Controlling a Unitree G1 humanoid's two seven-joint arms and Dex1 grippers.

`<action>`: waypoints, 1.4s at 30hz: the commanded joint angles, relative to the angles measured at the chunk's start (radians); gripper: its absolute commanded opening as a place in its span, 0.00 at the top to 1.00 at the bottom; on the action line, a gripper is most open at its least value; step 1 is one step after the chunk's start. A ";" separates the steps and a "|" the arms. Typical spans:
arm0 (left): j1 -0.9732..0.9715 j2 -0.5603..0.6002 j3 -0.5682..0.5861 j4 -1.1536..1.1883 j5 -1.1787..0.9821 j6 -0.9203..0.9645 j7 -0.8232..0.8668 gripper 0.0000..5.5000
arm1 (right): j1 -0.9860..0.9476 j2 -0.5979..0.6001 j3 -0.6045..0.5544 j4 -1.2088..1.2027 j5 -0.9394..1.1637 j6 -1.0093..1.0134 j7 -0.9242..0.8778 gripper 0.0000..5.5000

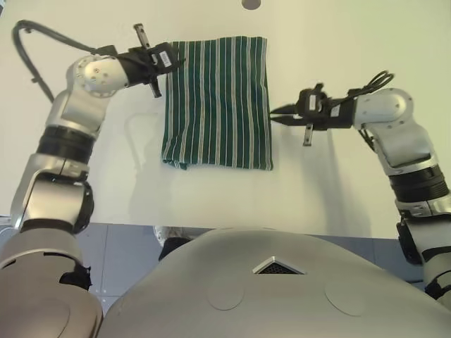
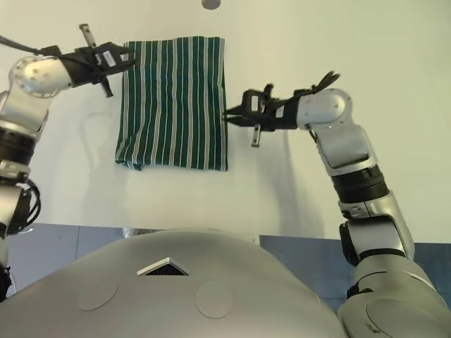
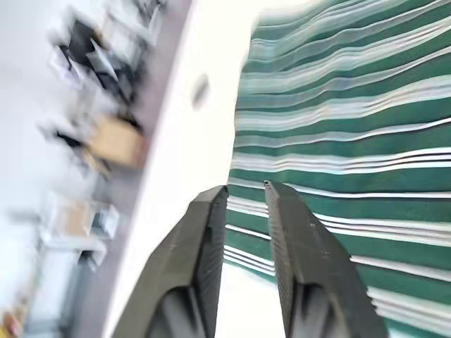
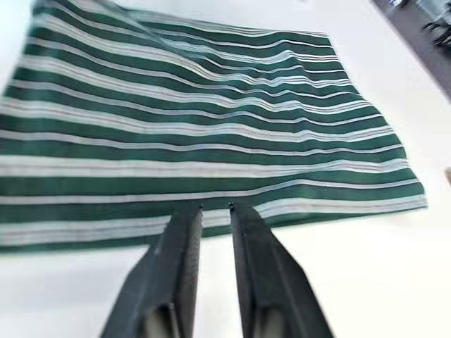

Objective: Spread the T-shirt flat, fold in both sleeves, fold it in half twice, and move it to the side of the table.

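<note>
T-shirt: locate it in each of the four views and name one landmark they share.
Left eye view: T-shirt, folded, mid-picture on the white table.
Right eye view: T-shirt, left of centre.
Left wrist view: T-shirt, just ahead of the left gripper.
Right wrist view: T-shirt, just ahead of the right gripper.
Shared landmark: the white table around it.

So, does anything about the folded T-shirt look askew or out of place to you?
Only slightly: the T-shirt lies folded and flat on the table, but at its near-left corner an under layer bulges out past the edge. Nothing else stands out.
</note>
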 commanded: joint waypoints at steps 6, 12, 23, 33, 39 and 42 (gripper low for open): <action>0.378 0.250 0.067 -0.026 0.097 -0.447 -0.015 0.65 | 0.329 -0.111 0.021 -0.221 -0.171 -0.217 -0.096 0.68; 0.435 0.182 0.026 -0.092 0.183 -0.454 0.001 0.65 | 0.232 -0.012 0.151 -0.044 -0.357 -0.380 -0.199 0.68; 0.503 0.227 -0.031 -0.389 -0.278 0.217 -0.353 0.82 | 0.137 0.054 0.217 0.108 -0.173 -0.253 -0.074 0.87; 0.112 0.144 0.137 -0.436 -0.911 1.071 -0.346 1.00 | -0.141 0.059 -0.081 -0.025 0.613 0.662 -0.013 0.98; -0.051 -0.044 0.068 -0.189 -0.672 1.142 -0.151 1.00 | -0.321 0.260 -0.073 0.294 0.488 0.676 -0.206 0.92; -0.053 -0.083 0.086 -0.160 -0.622 1.161 -0.115 1.00 | -0.377 0.344 -0.097 0.401 0.453 0.653 -0.261 0.82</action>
